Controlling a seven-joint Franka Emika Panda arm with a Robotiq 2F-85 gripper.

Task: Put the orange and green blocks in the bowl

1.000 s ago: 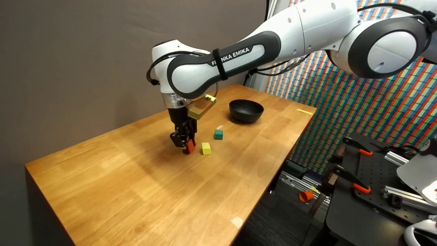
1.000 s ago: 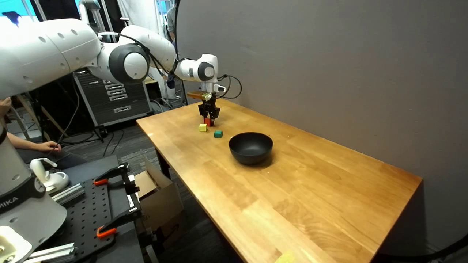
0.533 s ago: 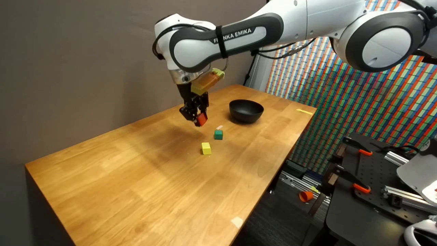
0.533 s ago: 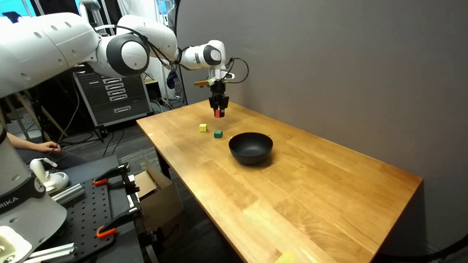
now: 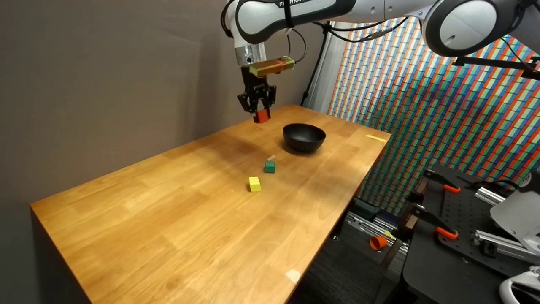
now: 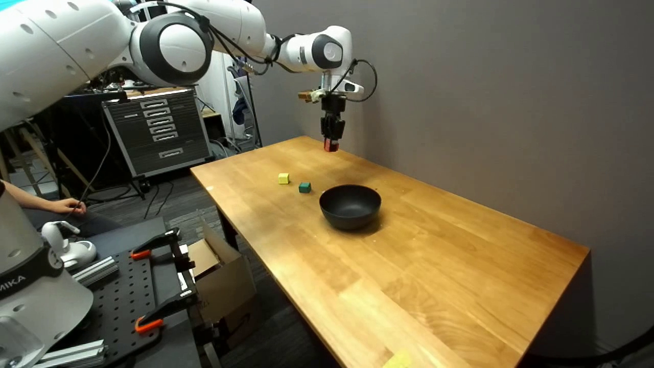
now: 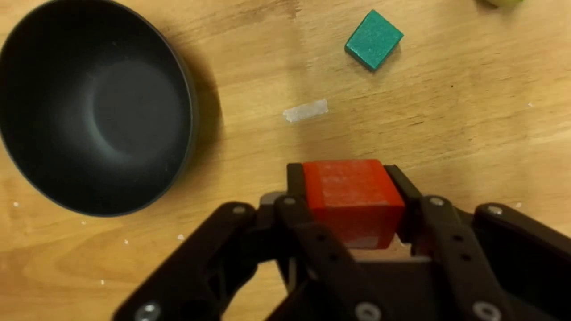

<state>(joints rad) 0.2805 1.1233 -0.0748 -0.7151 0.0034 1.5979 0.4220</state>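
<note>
Identify the grey wall [image 6: 475, 112] along one long edge of the wooden table [image 6: 419, 276]; note the multicoloured tiled backdrop [image 5: 405, 109] beyond the table in an exterior view; trace the white arm [image 6: 179, 48] extending over the table from the side opposite the wall; note the dark drawer cabinet [image 6: 156, 128] beyond the table in an exterior view; find the cardboard box [image 6: 230, 286] beside the table and the perforated black plate [image 5: 468, 219] well apart from the blocks, fitted with orange-tipped clamps [image 5: 432, 218].

Locate the black bowl [image 5: 304, 144] upright on the table; find the tool [image 5: 262, 115] pointing down above the table, jaws clamped on opposite faces of the orange-red block [image 7: 350, 185]; see this block held clear of the table, beside the bowl in the wrist view; note the tool covering much of the lower part of that view.

Locate the green block [image 7: 374, 40] on the table, between the bowl and the yellow block [image 5: 255, 184] in both exterior views, apart from both; observe the yellow block mostly cut off by the top edge of the wrist view.

Note the yellow strip [image 5: 376, 138] by a table corner and the pale patch [image 5: 293, 275] by the long edge opposite the wall; find the pale tape strip [image 7: 306, 110] flat on the table, near the green block.
</note>
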